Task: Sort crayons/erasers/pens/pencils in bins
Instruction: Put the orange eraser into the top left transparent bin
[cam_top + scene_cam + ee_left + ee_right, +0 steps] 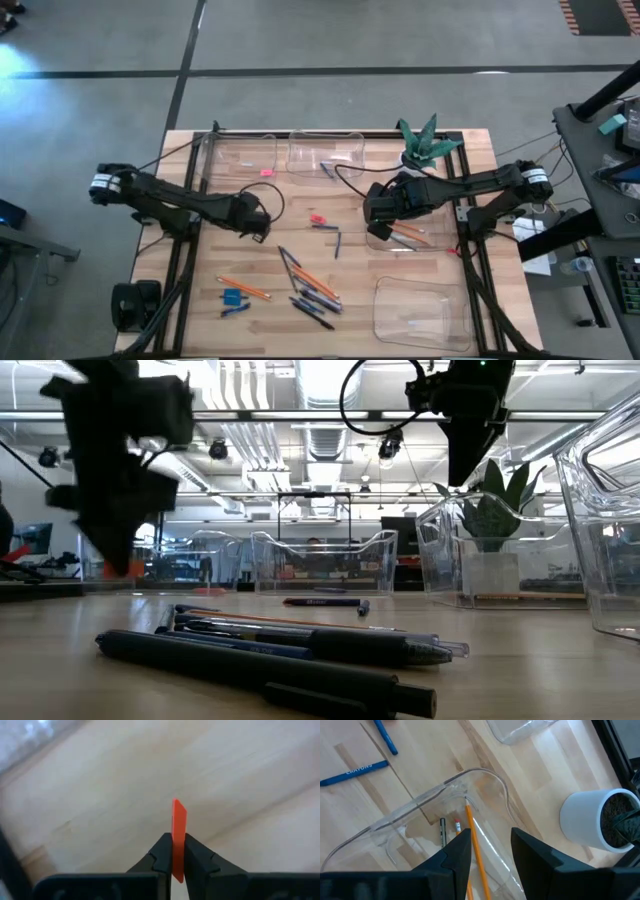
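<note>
left gripper (258, 224) sits over bare wood left of centre, jaws pinched on a thin flat orange-pink eraser (178, 832) held upright between the fingertips, off the wooden table (470, 170). behind it, the clear shallow plastic bin at the back left (240, 155) has one pink eraser (267, 172) in it, likely where the held one goes. the next clear bin, back centre (325, 152), holds a dark stick or two, can't tell what kind. still loose mid-table: a small red-pink piece (317, 218), short blue crayons (336, 244), long orange pencils (243, 289) and dark grey pens (312, 312) in a front pile, plus a flat blue block (233, 296) at front left. right gripper (380, 228) hovers over the clear bin at mid right (485, 775), jaws partly apart and empty; that bin holds an orange pencil (476, 845) and a couple more, one dark short stick beside them. a white pot with a green plant (425, 143) stands at the back right. the clear front right bin (420, 312) looks empty. task looks early to middle: a few items binned, most of the pile left, front bin unused.
</note>
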{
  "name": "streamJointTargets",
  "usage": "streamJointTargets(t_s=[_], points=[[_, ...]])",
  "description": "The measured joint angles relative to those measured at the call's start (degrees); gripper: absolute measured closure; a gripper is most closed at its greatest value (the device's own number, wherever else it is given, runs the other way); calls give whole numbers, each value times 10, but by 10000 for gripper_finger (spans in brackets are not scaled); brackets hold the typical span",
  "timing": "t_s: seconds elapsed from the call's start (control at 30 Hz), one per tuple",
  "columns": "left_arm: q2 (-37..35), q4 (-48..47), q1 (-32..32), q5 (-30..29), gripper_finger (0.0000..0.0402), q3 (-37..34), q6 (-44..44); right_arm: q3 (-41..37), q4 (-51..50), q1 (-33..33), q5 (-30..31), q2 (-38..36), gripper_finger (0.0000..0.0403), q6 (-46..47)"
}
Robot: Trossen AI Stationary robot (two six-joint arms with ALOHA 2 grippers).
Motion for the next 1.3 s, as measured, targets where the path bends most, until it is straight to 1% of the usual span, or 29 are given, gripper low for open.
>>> streamJointTargets(t_s=[0.07, 0.17, 0.33, 0.4, 0.43, 0.53, 0.67, 0.83, 0.97, 1.07, 1.3], points=[[-23, -1, 0, -13, 390, 25, 22, 0, 0, 0, 0, 0, 273, 0], [-57, 1, 0, -61, 388, 66, 49, 0, 1, -1, 0, 0, 273, 12], [-113, 0, 14, -186, 387, 122, 95, 0, 12, -1, 0, 0, 273, 53], [-125, -3, 37, -227, 387, 132, 119, 0, 32, -1, 0, 0, 273, 62], [-130, -7, 55, -236, 387, 132, 131, 0, 43, -1, 0, 0, 273, 61], [-133, -11, 129, -223, 387, 120, 141, 0, 86, -1, 0, 0, 273, 59], [-110, -6, 225, -164, 387, 102, 141, 0, 136, -1, 0, 0, 273, 58], [-73, 24, 302, -156, 387, 85, 158, 0, 189, -1, 0, 0, 273, 59], [-38, 59, 340, -137, 386, 75, 196, 0, 236, -1, 0, 3, 273, 60], [-9, 85, 352, -114, 386, 74, 230, 0, 261, -1, 0, 11, 273, 61], [32, 105, 356, -117, 386, 74, 231, 0, 272, -1, -4, 53, 273, 90]])
